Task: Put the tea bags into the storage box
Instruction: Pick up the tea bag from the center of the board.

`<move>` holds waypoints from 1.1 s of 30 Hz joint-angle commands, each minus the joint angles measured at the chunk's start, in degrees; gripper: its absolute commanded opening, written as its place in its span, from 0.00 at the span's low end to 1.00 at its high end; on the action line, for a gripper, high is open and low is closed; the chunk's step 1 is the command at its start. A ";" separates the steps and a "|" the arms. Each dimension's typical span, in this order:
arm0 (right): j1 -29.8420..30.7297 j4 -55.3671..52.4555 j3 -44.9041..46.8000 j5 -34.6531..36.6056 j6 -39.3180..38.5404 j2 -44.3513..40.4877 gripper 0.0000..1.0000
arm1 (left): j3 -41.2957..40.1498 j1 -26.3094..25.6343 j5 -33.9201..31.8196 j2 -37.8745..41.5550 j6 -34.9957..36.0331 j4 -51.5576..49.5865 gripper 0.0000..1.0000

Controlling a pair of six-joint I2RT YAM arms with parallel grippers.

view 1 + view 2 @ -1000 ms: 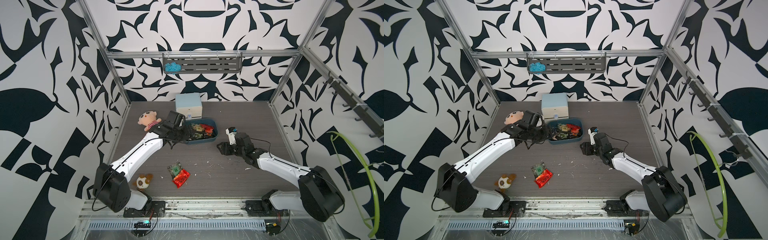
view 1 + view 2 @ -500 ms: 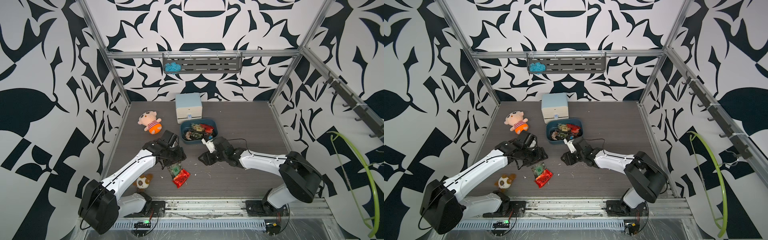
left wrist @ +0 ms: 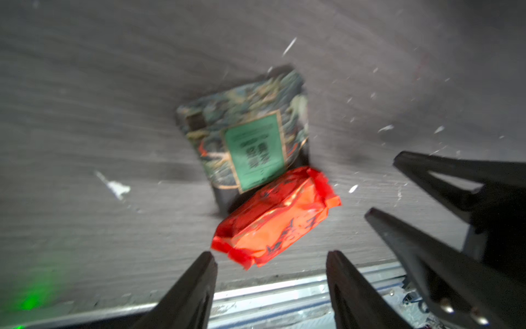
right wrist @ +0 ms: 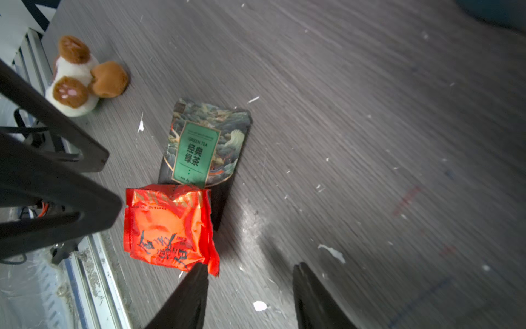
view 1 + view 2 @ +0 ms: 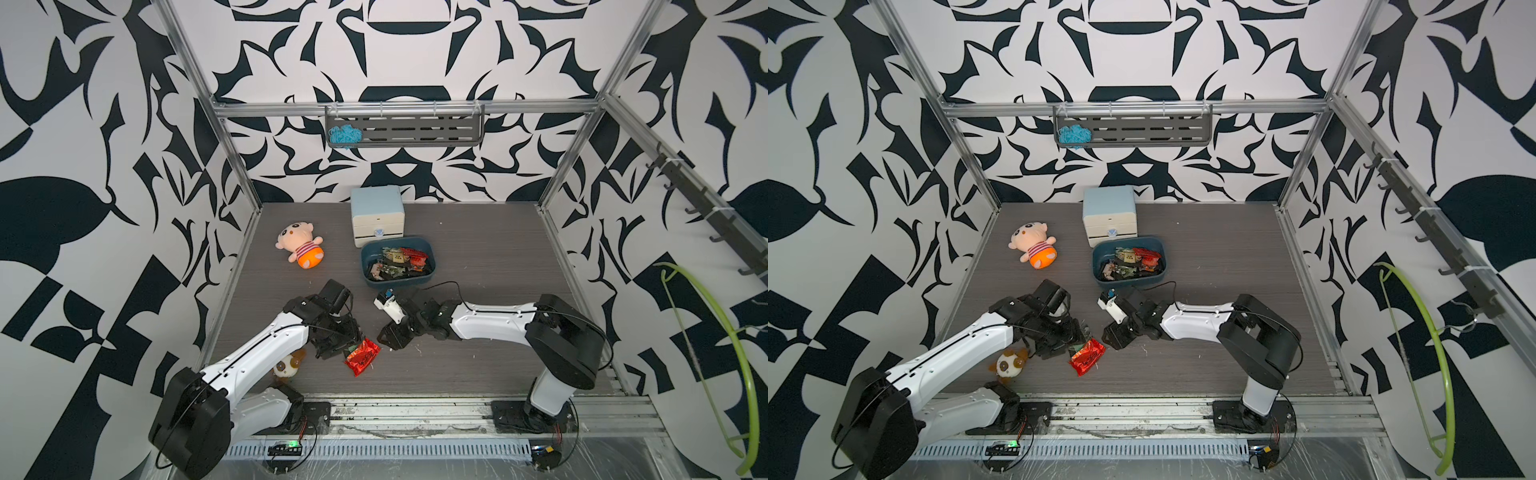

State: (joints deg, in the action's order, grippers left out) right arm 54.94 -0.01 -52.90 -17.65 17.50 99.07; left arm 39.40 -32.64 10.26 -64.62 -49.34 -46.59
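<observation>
The red tea bag (image 4: 168, 228) is laid partly over the green-labelled tea bag (image 4: 199, 148) at the near side. The left gripper (image 3: 270, 253) and the right gripper (image 4: 250, 266) are seen moderately wide, empty.

Bright and evenly lit from above in both top views, crisp, with slight bowing near the edges and soft short shadows on the dark grey wood-grain tabletop (image 5: 478, 232). Motion-blurred across the left wrist view, smearing the dark patterned green-label sachet (image 3: 250, 134) and glossy red foil sachet (image 3: 276, 219). Sharper in the right wrist view, with pale glare on the tabletop beside the red foil.
</observation>
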 commanded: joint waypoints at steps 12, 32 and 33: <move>2.72 -1.71 -5.87 -2.20 -1.23 4.13 0.51 | -8.56 -1.54 4.75 4.15 -4.19 2.36 0.65; 3.51 -5.63 -9.38 -0.34 -2.18 7.00 0.37 | -10.49 -3.32 8.60 -2.47 -7.92 14.55 0.30; 3.53 -5.57 -9.11 0.10 -2.33 6.64 0.37 | -10.42 -3.34 8.84 -2.27 -7.88 14.44 0.30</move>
State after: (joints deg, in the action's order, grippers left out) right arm 58.22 -5.08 -60.93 -18.83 16.25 107.33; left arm 28.25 -35.70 17.65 -66.87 -57.47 -32.51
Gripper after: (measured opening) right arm 0.371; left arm 0.301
